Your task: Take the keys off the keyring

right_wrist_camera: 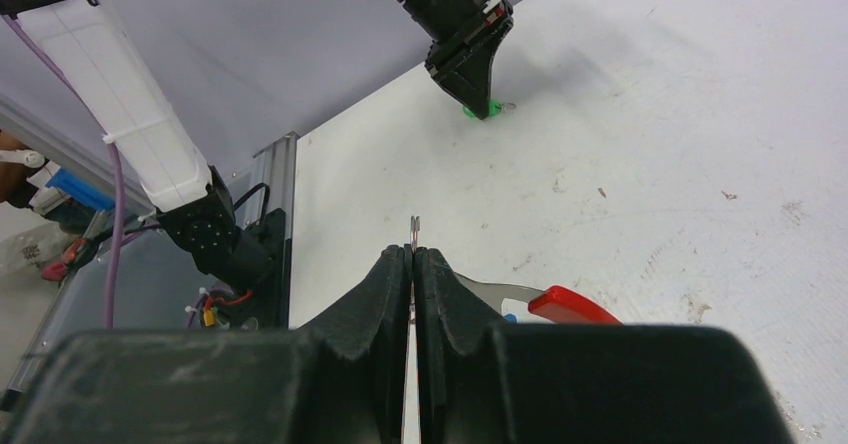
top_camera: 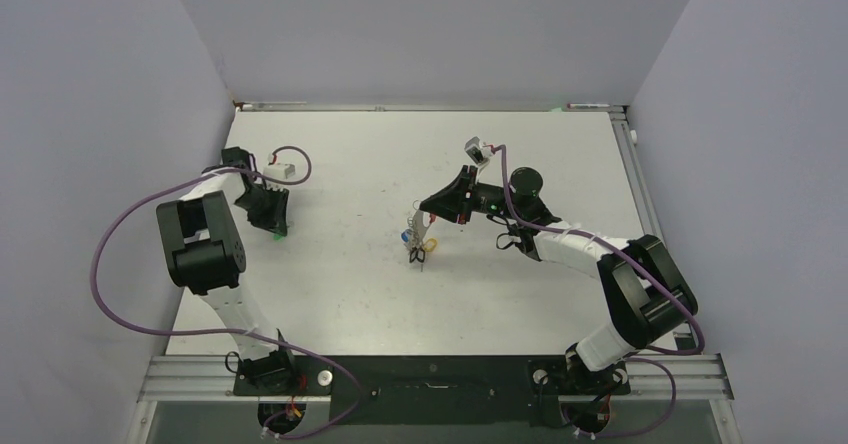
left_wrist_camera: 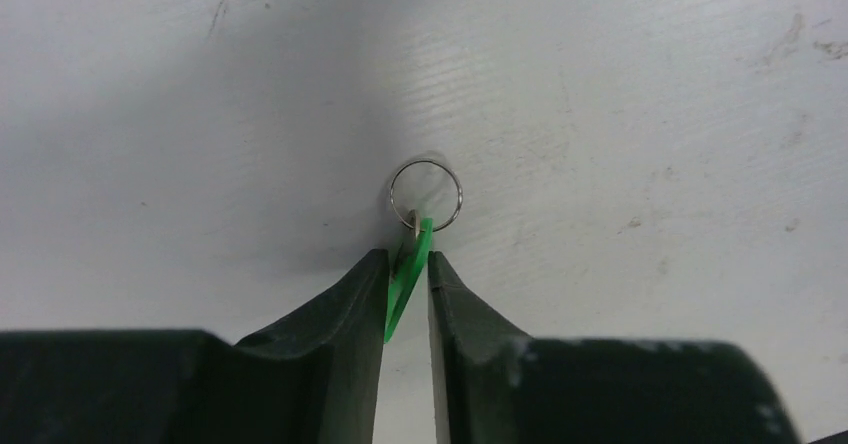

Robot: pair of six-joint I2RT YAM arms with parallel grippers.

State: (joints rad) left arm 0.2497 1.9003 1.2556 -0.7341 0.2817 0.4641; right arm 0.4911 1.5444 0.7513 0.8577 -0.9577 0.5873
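My left gripper (top_camera: 273, 226) (left_wrist_camera: 408, 254) is slightly open around the green key (left_wrist_camera: 410, 264), tips down at the table on the left. A small metal split ring (left_wrist_camera: 426, 194) hangs from the key's head against the table. My right gripper (top_camera: 425, 211) (right_wrist_camera: 413, 251) is shut on a thin metal edge that sticks out past its tips. The grey keyring (right_wrist_camera: 495, 289) with its red arc (right_wrist_camera: 565, 302) runs out from behind the right finger. The other keys (top_camera: 418, 244), blue, black and yellow, hang in a bunch under the right gripper at mid table. The green key also shows in the right wrist view (right_wrist_camera: 482, 111).
White tabletop (top_camera: 340, 294) walled by pale purple panels on three sides. A metal rail (top_camera: 440, 374) with the arm bases runs along the near edge. Purple cables (top_camera: 110, 254) loop beside the left arm. The left arm (right_wrist_camera: 470, 44) stands well apart from the right gripper.
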